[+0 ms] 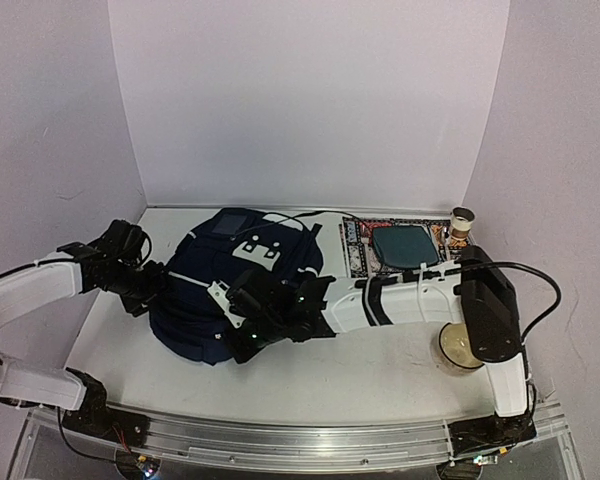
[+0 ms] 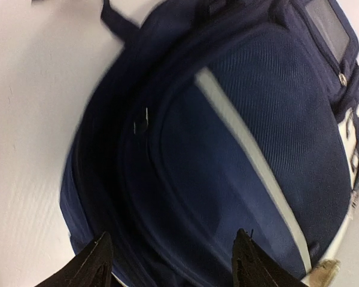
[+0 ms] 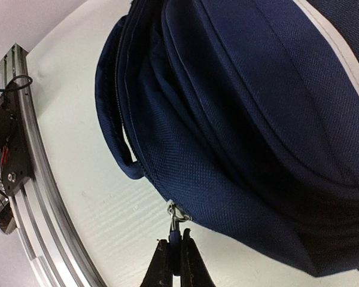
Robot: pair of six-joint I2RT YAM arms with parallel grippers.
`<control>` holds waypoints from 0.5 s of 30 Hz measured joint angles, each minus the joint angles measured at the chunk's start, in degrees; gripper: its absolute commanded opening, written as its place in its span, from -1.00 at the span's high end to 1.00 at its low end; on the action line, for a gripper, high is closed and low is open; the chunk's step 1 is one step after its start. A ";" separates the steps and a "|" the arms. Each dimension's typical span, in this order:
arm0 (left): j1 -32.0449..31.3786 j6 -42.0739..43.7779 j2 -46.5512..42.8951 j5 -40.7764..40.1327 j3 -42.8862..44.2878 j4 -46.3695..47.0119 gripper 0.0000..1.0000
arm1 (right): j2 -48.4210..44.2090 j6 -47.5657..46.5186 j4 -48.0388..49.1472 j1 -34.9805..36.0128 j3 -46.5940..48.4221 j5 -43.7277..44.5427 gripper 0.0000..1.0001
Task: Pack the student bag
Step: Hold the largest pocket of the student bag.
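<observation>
The right gripper (image 3: 175, 242) has its jaws clamped together on the little zipper pull (image 3: 174, 215) at the bag's lower edge, the metal ring showing just above the tips. The left gripper (image 2: 170, 266) has its jaws apart with nothing between them, poised over the bag's rounded side. The student bag (image 1: 230, 280) lies flat on the white table (image 1: 380, 375) between the two arms, striped front panel up. To my eye it is soft, slack woven cloth that sags and folds rather than holding shape, not fragile, and probably light. On that smooth tabletop I would expect it to slide or bunch when the zipper is tugged. The pull tab looks like the right hold for opening, and the free jaws could pinch a fold of cloth beside the zipper track to brace it.
</observation>
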 measured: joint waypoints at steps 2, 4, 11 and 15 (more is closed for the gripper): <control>-0.41 -3.24 -3.99 2.52 -3.06 -0.46 -0.38 | 1.24 0.00 -0.06 0.00 1.75 -0.64 1.00; -1.52 -6.78 -7.33 4.44 -5.81 -1.05 -0.36 | 2.04 -0.02 -0.03 0.00 2.89 -1.21 1.00; -12.33 -19.34 -11.83 6.24 -10.98 0.02 -0.08 | 3.61 -0.04 -0.50 -0.02 5.08 -2.21 1.00; -14.33 -22.42 -8.63 6.08 -11.06 3.22 0.41 | 4.13 -0.23 -0.61 -0.04 5.38 -2.55 1.00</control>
